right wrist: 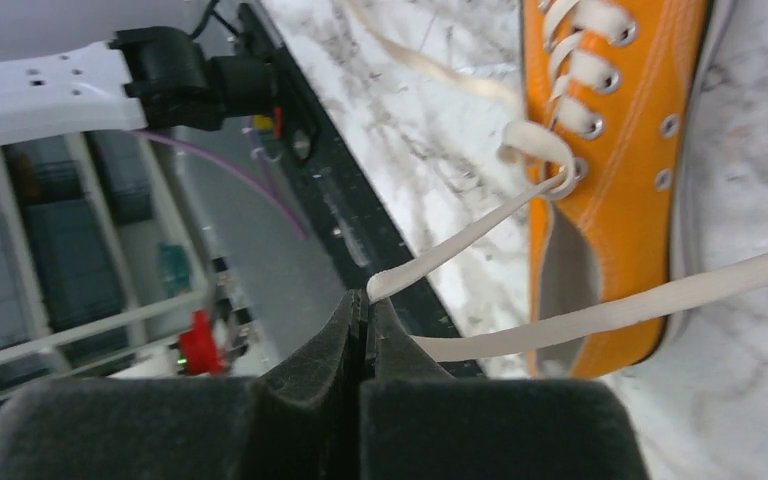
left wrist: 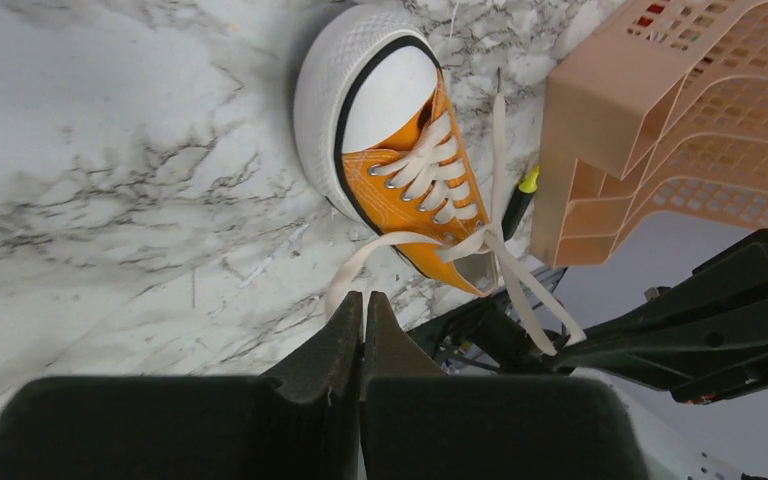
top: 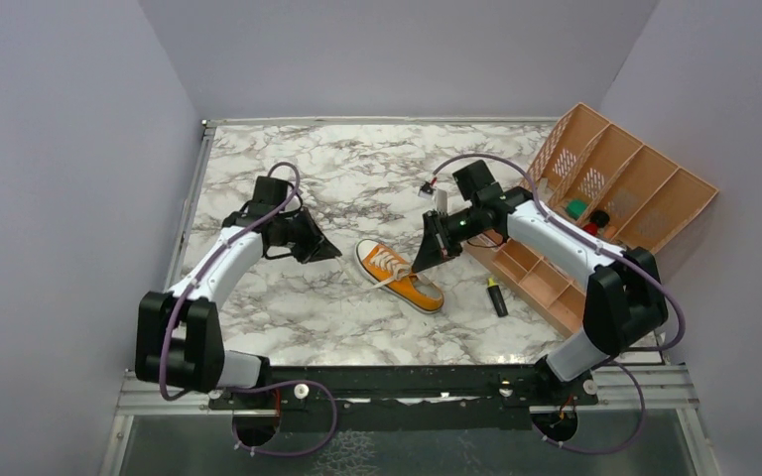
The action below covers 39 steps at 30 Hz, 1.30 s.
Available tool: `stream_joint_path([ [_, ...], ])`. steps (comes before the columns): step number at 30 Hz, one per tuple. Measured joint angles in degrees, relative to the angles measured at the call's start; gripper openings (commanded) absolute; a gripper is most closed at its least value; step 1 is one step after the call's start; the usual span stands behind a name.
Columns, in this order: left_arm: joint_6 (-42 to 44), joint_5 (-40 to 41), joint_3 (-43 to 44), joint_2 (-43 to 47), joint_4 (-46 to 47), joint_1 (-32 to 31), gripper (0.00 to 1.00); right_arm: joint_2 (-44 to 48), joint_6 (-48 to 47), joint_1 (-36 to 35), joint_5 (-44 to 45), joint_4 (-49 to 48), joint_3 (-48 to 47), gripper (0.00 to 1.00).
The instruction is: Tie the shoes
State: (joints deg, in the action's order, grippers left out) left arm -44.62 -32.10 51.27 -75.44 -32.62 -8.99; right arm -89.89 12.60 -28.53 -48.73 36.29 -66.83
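The orange sneaker's [top: 399, 277] laces are held apart for knotting, one pinched partway along in the closed right gripper [right wrist: 365, 300], one seemingly in the closed left gripper [left wrist: 363, 300].

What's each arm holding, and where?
Right gripper: jaws shut on one lace partway along. Left gripper: jaws seemingly pinch the other lace near its end.

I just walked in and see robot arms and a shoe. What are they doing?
Two robot arms are trying to tie an orange shoe lying on the marble table. The right gripper is shut on a loop of one white lace, stretched out from the shoe. The left gripper is shut too. The other lace curves up to its tips, but I can't tell if it is pinched. No bow is tied yet.
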Motion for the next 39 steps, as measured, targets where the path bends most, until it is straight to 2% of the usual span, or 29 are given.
stream_joint_path([
  [3, -0.07, -1.29, 1.81, -5.53, 1.95, -3.17, 0.0, -1.05, 3.89, 0.0, -3.78, 2.75, -0.85, 0.1],
  [9, 0.11, -1.49, 5.51, -11.39, 4.72, -8.79, 0.0, -2.64, 7.58, 0.0, -8.52, 7.56, -4.92, 0.1],
  [16, 0.17, -1.33, 3.32, -11.23, 6.05, -10.73, 0.0, -4.22, 16.61, 0.0, -10.99, 6.03, -5.09, 0.1],
  [24, 0.76, -0.72, 0.76, -8.61, 5.86, -11.23, 0.0, -4.42, 24.09, 0.0, -13.14, 0.76, -4.22, 0.24],
  [27, 0.9, 0.13, 0.66, -5.84, 5.55, -11.28, 0.0, -4.2, 25.68, 0.0, -14.08, -0.81, -2.71, 0.23],
  [30, 1.14, 1.05, 0.66, -3.98, 5.51, -11.28, 0.0, -3.04, 27.58, 0.0, -15.5, -3.54, -0.55, 0.15],
  [32, 1.29, 1.66, 0.66, -3.74, 5.49, -11.28, 0.0, -1.88, 29.44, -0.02, -16.81, -5.97, 1.25, 0.14],
  [37, 2.78, 1.84, 2.4, -5.38, 4.57, -11.3, 0.0, 1.03, 38.34, -1.57, -18.56, -13.97, 5.66, 0.37],
  [39, 3.72, 1.84, 4.74, -7.45, 4.26, -11.37, 0.0, 2.16, 42.66, -3.08, -18.29, -17.46, 7.08, 0.41],
])
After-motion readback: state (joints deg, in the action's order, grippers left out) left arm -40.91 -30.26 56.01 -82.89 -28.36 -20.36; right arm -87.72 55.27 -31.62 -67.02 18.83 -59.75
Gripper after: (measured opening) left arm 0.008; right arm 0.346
